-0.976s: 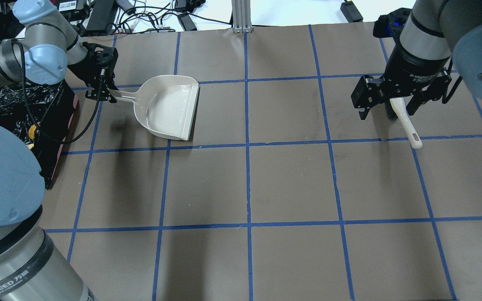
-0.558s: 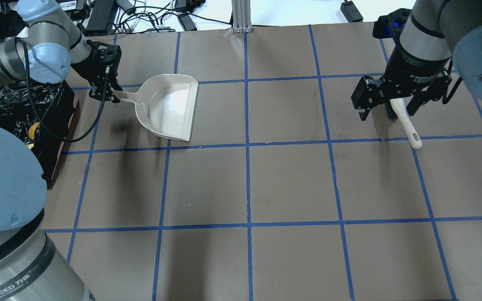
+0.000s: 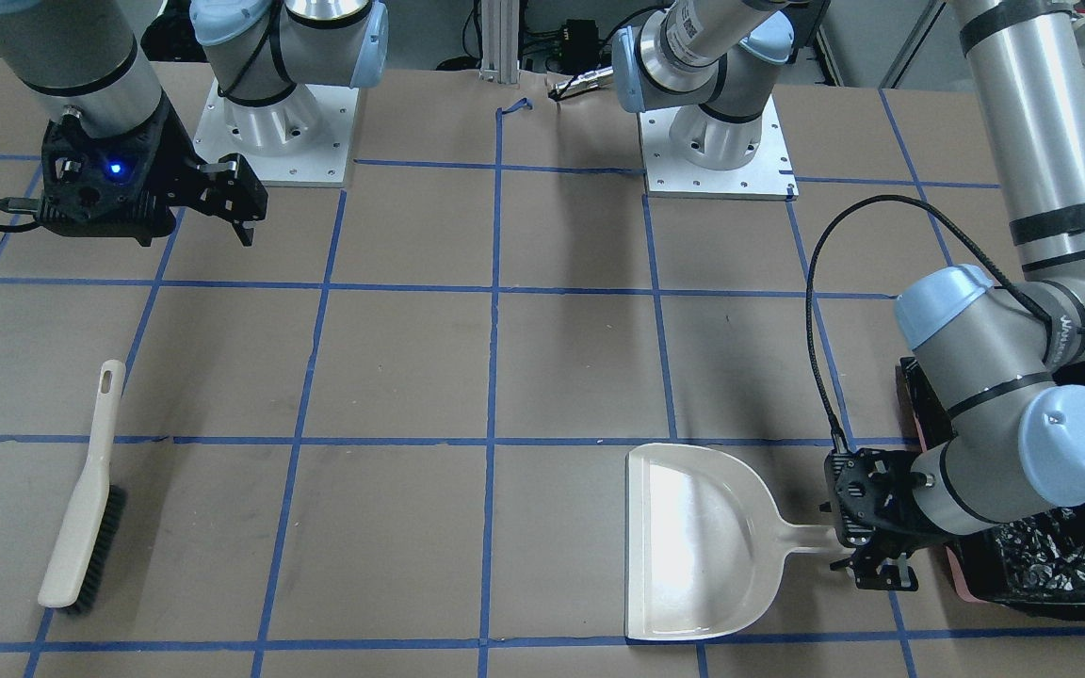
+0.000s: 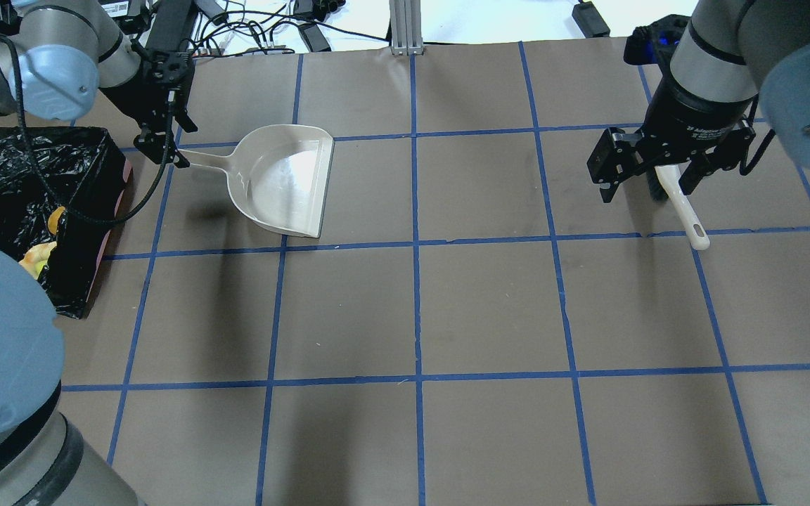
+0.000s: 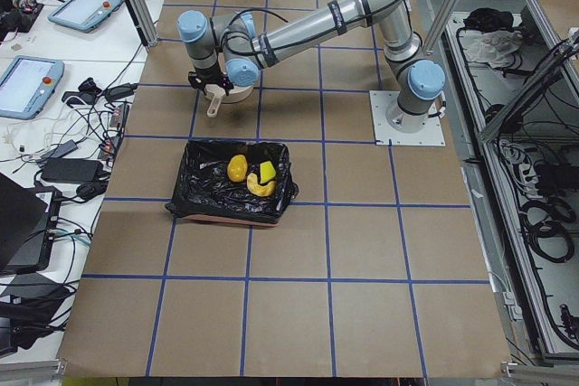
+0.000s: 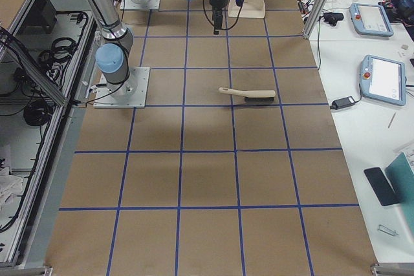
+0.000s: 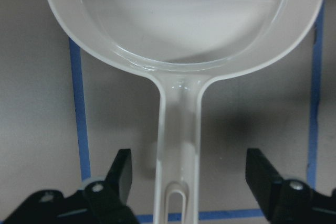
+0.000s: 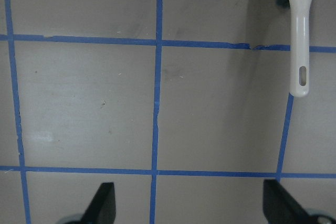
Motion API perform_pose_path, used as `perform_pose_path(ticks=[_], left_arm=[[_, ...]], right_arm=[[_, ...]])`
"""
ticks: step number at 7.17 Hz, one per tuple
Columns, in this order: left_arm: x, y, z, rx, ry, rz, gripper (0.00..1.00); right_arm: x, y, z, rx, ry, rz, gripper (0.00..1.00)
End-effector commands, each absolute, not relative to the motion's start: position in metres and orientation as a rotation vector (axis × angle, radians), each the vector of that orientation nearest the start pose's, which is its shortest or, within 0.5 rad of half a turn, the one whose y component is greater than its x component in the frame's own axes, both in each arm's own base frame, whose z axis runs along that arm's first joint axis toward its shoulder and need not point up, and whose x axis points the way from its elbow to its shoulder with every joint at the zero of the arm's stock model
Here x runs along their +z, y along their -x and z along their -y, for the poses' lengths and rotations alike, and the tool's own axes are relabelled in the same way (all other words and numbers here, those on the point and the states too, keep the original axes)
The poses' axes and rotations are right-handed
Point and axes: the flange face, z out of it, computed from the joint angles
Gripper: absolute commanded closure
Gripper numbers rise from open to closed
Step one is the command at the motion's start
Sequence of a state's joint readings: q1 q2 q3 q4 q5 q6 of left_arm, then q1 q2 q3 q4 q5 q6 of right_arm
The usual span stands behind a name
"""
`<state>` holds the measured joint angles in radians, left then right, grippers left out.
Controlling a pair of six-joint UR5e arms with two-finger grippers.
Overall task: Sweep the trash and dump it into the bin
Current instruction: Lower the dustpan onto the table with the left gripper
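The trash lies inside the bin (image 5: 194, 178): a yellow-brown lump (image 5: 236, 167), a yellow sponge wedge (image 5: 268, 171) and a croissant piece (image 5: 261, 187). The black-lined bin (image 4: 106, 151) stands at the table's left edge. The empty cream dustpan (image 4: 285, 179) lies flat beside it. My left gripper (image 4: 164, 151) is open and hovers above the end of the dustpan's handle (image 7: 178, 129) without touching it. My right gripper (image 4: 647, 184) is open and empty, hovering above the brush (image 4: 683, 207).
The brush (image 3: 81, 508) lies flat on the table at my right, its handle (image 8: 302, 24) toward the table's middle. Blue tape lines grid the brown table. Cables and devices lie past the far edge (image 4: 236, 28).
My left arm has risen a little, uncovering more of the bin in the overhead view. The dustpan has stayed in place. The right arm has not moved.
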<state>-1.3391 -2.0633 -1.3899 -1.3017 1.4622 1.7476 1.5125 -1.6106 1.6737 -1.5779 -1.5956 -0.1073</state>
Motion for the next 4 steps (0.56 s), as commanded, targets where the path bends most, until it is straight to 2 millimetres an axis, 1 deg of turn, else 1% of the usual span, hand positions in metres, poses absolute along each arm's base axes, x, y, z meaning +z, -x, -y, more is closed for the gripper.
perform_pose_path(ticks=[1,2,3,4], left_arm=[[0.381,0.044,0.66,-0.137,-1.989,-2.51,0.2],[0.415,0.072,0.638,-0.131,-1.863,-2.588,0.2],[0.443,0.083,0.615,-0.128,-1.733,-2.665,0.2],[0.47,0.087,0.59,-0.109,-1.584,-2.768,0.2]], right_arm=[[0.458,-0.103,0.476,0.085,0.081,-3.16,0.0],[0.458,-0.103,0.476,0.085,0.081,-3.159,0.0],[0.458,-0.103,0.476,0.085,0.081,-3.158,0.0],[0.459,-0.103,0.476,0.083,0.078,-3.158,0.0]])
